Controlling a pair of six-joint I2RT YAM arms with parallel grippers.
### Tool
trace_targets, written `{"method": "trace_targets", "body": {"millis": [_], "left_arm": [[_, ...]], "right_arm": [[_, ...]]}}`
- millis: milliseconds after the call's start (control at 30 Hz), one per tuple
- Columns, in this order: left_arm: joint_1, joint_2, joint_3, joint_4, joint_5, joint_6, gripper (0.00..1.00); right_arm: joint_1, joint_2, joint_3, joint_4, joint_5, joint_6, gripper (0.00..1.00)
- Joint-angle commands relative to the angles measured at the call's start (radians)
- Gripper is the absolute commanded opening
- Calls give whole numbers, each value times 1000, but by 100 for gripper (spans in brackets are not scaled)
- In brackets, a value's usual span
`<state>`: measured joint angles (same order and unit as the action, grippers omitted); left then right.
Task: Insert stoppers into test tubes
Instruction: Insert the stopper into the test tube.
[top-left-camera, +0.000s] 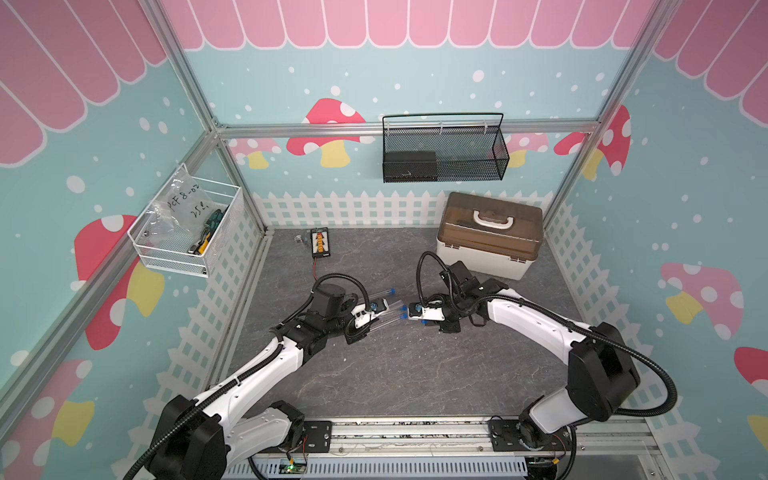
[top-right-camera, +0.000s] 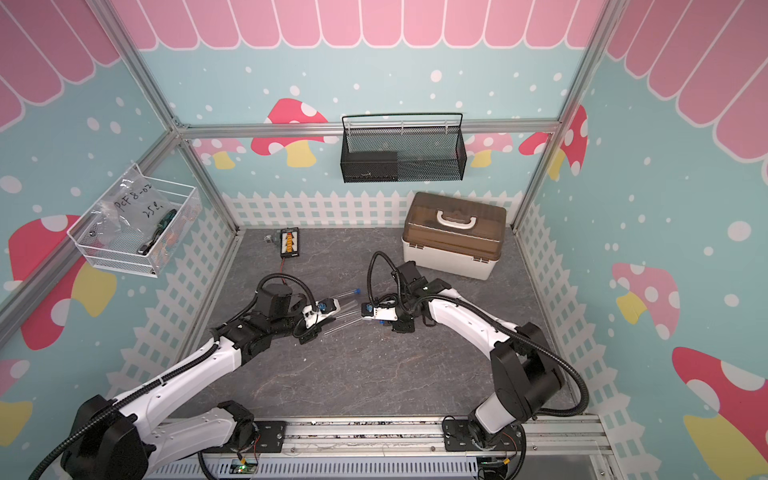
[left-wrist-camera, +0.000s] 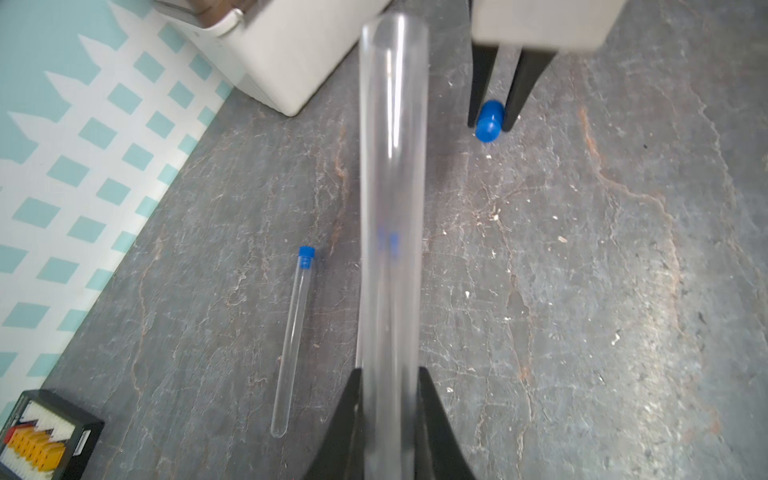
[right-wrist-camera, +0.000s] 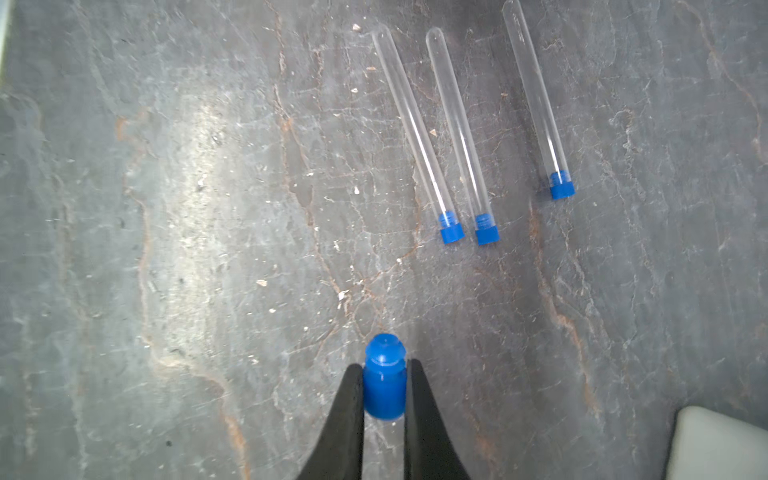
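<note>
My left gripper (left-wrist-camera: 388, 374) is shut on a clear, empty test tube (left-wrist-camera: 392, 187) that points away from it, above the table. My right gripper (right-wrist-camera: 384, 365) is shut on a bright blue stopper (right-wrist-camera: 384, 380), its ribbed end forward. In the left wrist view this stopper (left-wrist-camera: 489, 121) hangs low over the table, beyond the held tube's far end and to one side. Three test tubes with stoppers in them lie on the table: two side by side (right-wrist-camera: 415, 124) (right-wrist-camera: 459, 133) and one apart (right-wrist-camera: 536, 95). The single one (left-wrist-camera: 293, 345) lies beside the held tube.
A white box with a brown lid (top-left-camera: 490, 232) stands at the back right of the table. A black board with orange connectors (top-left-camera: 319, 243) lies near the back wall. A black mesh basket (top-left-camera: 444, 149) and a white wire basket (top-left-camera: 187, 224) hang on the walls.
</note>
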<state>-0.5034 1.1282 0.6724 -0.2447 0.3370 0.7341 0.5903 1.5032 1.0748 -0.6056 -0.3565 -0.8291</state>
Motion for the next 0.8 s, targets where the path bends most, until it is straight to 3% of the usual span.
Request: {"method": "trace_targets", "body": {"millis": [0, 333, 500, 767], "left_arm": [[-52, 22, -33, 50, -95, 98, 0], [-176, -27, -130, 187, -207, 239, 0], [-208, -45, -173, 223, -240, 301, 0], [-216, -19, -161, 220, -270, 290, 0]], "right_arm": [[5, -76, -38, -4, -42, 109, 14], [21, -118, 40, -136, -112, 290, 15], [53, -113, 77, -159, -102, 300, 14], [110, -75, 115, -201, -53, 285, 14]]}}
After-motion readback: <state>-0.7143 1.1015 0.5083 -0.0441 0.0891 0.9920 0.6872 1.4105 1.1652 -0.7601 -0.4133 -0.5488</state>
